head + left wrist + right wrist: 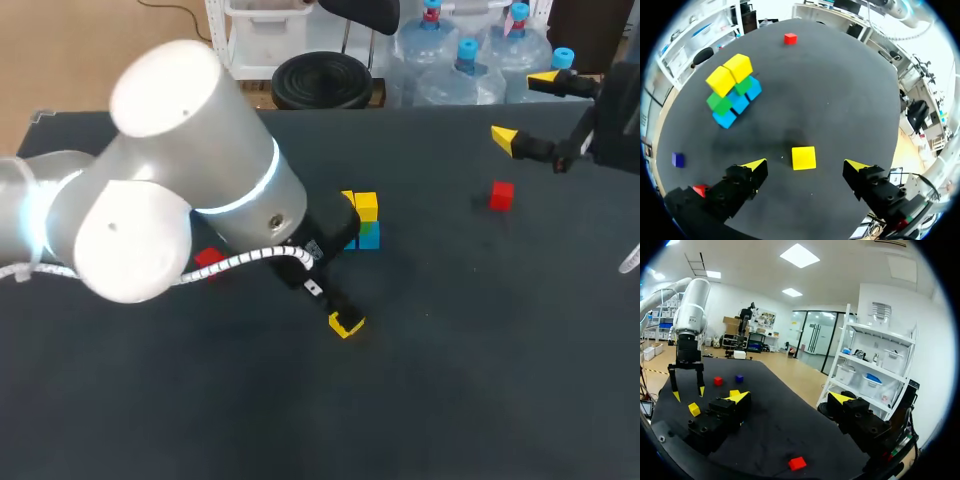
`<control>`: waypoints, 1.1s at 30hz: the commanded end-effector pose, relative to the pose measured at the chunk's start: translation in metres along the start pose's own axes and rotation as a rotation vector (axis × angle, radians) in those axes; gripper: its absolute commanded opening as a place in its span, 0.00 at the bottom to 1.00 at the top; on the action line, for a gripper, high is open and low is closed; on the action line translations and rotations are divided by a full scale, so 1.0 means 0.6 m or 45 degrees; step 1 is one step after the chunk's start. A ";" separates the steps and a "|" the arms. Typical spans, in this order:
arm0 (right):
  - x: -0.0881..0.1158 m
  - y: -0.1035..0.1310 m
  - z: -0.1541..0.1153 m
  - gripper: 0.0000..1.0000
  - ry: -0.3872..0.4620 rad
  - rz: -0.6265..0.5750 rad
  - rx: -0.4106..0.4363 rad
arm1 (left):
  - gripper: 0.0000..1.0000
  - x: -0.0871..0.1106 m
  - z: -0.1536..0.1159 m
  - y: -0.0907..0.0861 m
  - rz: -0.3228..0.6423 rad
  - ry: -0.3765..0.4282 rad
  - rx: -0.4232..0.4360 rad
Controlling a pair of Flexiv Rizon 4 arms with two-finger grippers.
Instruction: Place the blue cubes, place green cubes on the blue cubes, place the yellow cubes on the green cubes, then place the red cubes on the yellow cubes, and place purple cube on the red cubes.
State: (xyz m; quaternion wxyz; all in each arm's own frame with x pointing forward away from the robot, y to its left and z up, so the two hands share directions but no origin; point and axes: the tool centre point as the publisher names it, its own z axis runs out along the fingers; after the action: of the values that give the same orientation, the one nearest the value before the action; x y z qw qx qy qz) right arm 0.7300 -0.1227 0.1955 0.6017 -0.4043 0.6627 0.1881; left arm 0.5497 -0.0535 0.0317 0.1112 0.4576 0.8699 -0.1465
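A loose yellow cube lies on the black table, between the spread fingers of my left gripper, which touch nothing; the gripper is open. In the head view the same cube shows under that gripper. Ahead of it stands a stack: blue cubes at the bottom, green cubes on them, two yellow cubes on top. My right gripper hangs open and empty at the far right, above a red cube. Beside the left arm lie a purple cube and a second red cube.
My left arm fills the left of the head view and hides part of the table behind it. The right wrist view shows the red cube under my right gripper and the left arm across the table.
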 end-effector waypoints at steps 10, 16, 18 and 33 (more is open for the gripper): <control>0.000 0.001 -0.002 1.00 -0.001 0.000 0.000 | 1.00 -0.007 0.051 0.007 -0.009 0.051 0.051; 0.000 0.001 -0.002 1.00 -0.001 0.000 0.000 | 1.00 0.003 0.062 0.016 -0.004 0.062 0.025; 0.000 0.001 -0.002 1.00 -0.001 0.000 0.000 | 1.00 0.007 0.067 0.019 -0.003 0.068 0.023; 0.000 0.001 -0.002 1.00 -0.001 0.000 0.000 | 0.00 0.009 0.062 0.034 0.040 0.037 -0.003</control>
State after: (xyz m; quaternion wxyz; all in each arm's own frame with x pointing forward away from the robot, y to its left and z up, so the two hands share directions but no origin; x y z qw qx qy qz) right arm 0.7300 -0.1229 0.1955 0.6018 -0.4042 0.6626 0.1882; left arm 0.5663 -0.0537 -0.0093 0.0993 0.4710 0.8664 -0.1325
